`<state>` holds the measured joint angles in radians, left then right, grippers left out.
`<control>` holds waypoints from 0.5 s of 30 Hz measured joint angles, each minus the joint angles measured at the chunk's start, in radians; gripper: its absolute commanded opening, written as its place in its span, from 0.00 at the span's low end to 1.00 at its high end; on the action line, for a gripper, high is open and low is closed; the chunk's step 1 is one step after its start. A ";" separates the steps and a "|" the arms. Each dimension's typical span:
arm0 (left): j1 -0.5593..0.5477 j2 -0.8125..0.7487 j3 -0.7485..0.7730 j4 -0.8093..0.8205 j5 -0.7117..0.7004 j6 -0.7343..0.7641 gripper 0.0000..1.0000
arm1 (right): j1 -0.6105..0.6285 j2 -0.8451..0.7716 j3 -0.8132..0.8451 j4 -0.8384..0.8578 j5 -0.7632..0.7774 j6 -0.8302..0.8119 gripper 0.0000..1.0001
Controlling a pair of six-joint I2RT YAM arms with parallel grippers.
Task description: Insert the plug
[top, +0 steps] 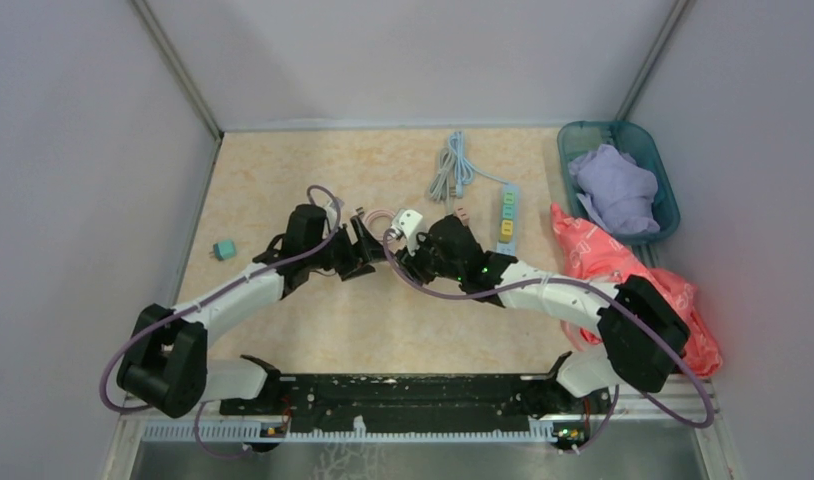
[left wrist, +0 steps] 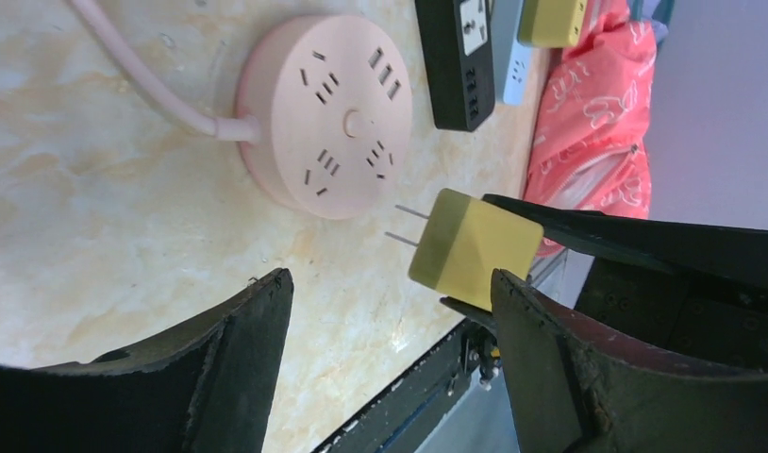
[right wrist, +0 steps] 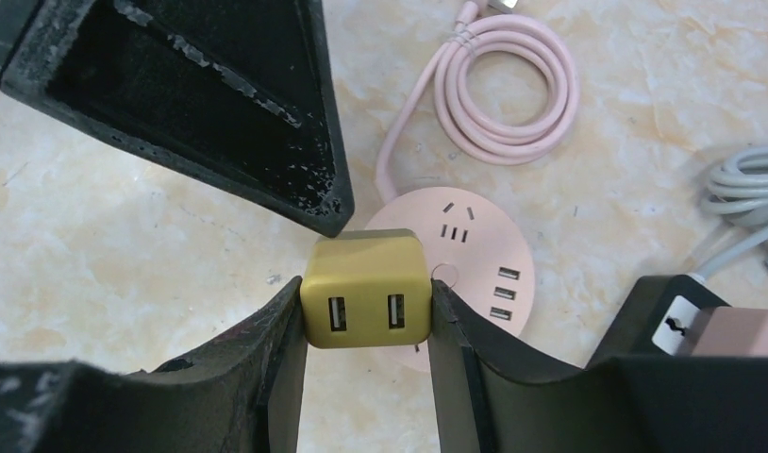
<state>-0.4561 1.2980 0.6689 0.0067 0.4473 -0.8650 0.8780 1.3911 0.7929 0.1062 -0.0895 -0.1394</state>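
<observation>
Two metal prongs (left wrist: 407,225) on boxy yellow plastic plug (right wrist: 366,294), clamped between fingers of right gripper (right wrist: 366,316), aimed along plug's axis at round pink plastic socket hub (left wrist: 325,111) just ahead. Left gripper (left wrist: 390,297) spread apart, holding nothing, flanking plug.

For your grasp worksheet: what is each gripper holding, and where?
Right gripper clamps the yellow plug by its two side faces; left gripper holds nothing.

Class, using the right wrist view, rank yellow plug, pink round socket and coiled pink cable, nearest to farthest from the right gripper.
1. yellow plug, clamped in the right gripper.
2. pink round socket, on the table just beyond it.
3. coiled pink cable, farther back, upper right.
</observation>
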 measured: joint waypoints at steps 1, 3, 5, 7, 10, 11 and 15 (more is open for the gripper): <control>0.003 -0.005 0.000 -0.005 -0.014 0.002 0.81 | -0.004 0.006 0.017 -0.022 0.011 -0.002 0.00; 0.009 -0.010 0.000 -0.009 -0.045 0.002 0.79 | -0.011 0.021 0.053 -0.060 0.027 -0.008 0.00; 0.018 -0.011 -0.005 -0.006 -0.066 0.001 0.78 | -0.019 0.044 0.092 -0.104 0.044 -0.011 0.00; 0.026 -0.010 -0.013 -0.005 -0.080 -0.002 0.77 | -0.026 0.069 0.127 -0.142 0.059 -0.014 0.00; 0.027 0.010 -0.015 0.006 -0.088 -0.003 0.76 | -0.038 0.110 0.179 -0.203 0.081 -0.016 0.00; 0.027 0.024 -0.015 0.016 -0.089 -0.004 0.76 | -0.043 0.122 0.191 -0.216 0.087 -0.016 0.00; 0.032 0.089 -0.015 0.041 -0.090 -0.013 0.75 | -0.063 0.156 0.223 -0.267 0.098 -0.014 0.00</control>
<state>-0.4240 1.3869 0.6537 0.0479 0.3573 -0.8776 0.8146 1.5475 1.0161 -0.1608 0.0090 -0.1532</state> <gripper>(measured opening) 0.756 0.437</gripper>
